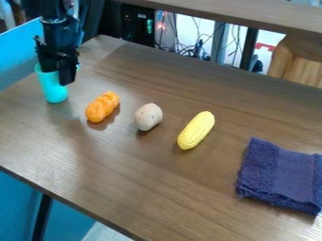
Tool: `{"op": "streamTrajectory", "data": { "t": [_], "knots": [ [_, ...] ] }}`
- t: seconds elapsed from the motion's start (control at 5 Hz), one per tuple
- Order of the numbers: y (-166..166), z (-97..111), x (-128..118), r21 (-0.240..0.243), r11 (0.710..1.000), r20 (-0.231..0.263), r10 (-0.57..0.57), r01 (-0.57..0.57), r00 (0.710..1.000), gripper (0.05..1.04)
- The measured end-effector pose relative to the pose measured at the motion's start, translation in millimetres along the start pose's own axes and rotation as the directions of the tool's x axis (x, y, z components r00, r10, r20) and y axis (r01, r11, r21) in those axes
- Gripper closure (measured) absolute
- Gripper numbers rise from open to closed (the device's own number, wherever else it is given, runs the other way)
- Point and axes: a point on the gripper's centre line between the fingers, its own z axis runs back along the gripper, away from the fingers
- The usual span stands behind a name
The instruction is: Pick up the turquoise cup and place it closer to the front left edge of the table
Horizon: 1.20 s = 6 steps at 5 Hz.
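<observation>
Black gripper (pixel 61 81) at far left, overlapping teal cup (pixel 52 89); it's not fully shut, can't tell if it's clamped on the cup; orange twisted piece (pixel 102 107) just right of cup, then pale speckled lump (pixel 148 116), then yellow corn (pixel 196 130), all lying on brown wood-grain table (pixel 151 188); folded navy towel (pixel 282 175) at near right.

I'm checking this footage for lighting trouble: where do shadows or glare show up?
Camera view: small soft shadows beside the orange piece, the pale lump and the yellow corn; camera view: a pale sheen on the left part of the wooden table; camera view: brighter patches behind the table.
</observation>
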Motion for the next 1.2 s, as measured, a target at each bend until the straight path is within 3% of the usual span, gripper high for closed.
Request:
{"op": "streamTrajectory", "data": {
  "t": [0.4,0.6,0.8,1.0,1.2],
  "knots": [
    [-1.8,-6.4,-0.5,-0.013,1.000,-0.014,-0.005,0.005,1.000,0.905],
    [-4.7,-5.4,-0.1,-0.035,0.999,-0.008,-0.007,0.007,1.000,0.977],
    [-5.6,-0.7,-1.0,-0.042,0.998,0.000,-0.039,0.039,0.999,0.983],
    [-0.7,31.7,-15.5,0.001,0.999,0.068,-0.046,0.046,0.997,0.983],
    [26.0,45.2,-55.9,0.045,0.999,0.090,0.018,-0.022,0.996,0.983]
  ]
}}
